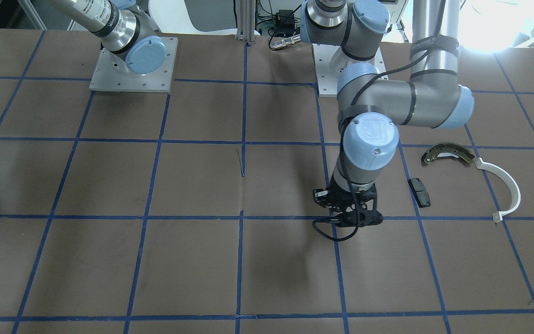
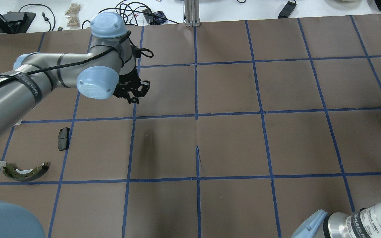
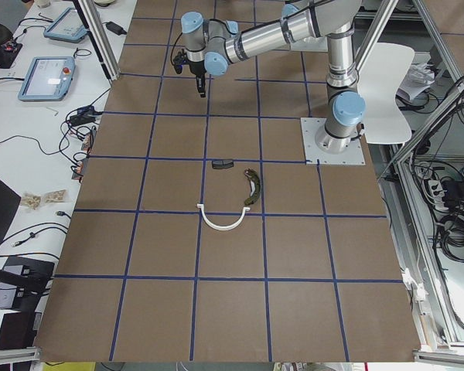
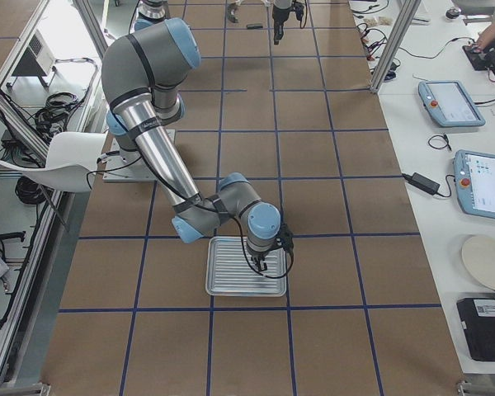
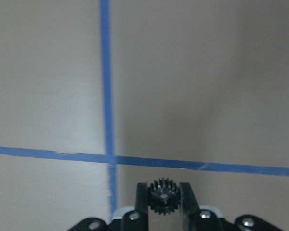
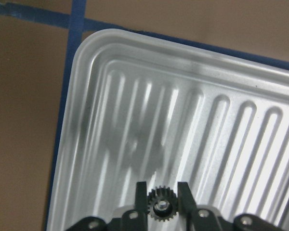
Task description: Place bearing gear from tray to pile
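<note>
Near the pile of olive brake shoe, white arc and black pad on the brown worktop, the left pincer hangs above a blue tape crossing, clamped on a small black bearing gear. Well apart from the pile, at the worktop's right end, the right pincer grips a second gear over the ribbed tray — near its middle.
</note>
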Controlling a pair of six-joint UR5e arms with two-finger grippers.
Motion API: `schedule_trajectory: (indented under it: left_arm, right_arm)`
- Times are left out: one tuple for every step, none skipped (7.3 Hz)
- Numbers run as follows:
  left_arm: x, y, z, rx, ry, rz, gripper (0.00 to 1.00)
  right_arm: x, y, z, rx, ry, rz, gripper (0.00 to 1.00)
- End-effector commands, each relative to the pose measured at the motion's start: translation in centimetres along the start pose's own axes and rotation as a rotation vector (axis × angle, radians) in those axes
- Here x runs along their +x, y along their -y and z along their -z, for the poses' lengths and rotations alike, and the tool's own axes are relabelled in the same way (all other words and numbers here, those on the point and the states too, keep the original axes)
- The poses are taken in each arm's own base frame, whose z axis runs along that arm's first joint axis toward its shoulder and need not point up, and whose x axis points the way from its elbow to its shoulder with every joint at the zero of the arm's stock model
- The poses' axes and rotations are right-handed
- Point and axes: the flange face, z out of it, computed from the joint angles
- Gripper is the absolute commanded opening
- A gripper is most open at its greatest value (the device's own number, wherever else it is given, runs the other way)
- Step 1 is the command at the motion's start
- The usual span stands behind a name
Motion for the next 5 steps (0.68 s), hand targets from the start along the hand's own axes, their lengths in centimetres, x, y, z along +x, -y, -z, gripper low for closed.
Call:
schedule_trajectory:
  left_arm:
    - [-10.2,-2.2,-2.0,-0.009,0.082,-0.057,0.0]
    - [-15.5,-3.1,-3.9,0.003,0.078,-0.038,0.0]
    - [-20.7,-4.4,-6.1,0.028,0.069,-0.076,0.0]
    - [-25.8,-4.8,-9.0,0.064,0.035,-0.071,0.0]
    - [-29.7,-5.5,-10.1,0.068,0.017,-0.087,0.11]
  right_arm:
    - [-6.0,1.3,7.8,-0.028,0.025,-0.107,0.06]
    - [-10.7,3.1,10.6,-0.061,0.043,-0.164,0.07]
    - [-15.2,4.0,12.6,-0.109,0.069,-0.239,0.07]
    - [-19.9,4.7,13.6,-0.125,0.065,-0.294,0.07]
    - [-25.4,5.0,13.8,-0.133,0.053,-0.351,0.07]
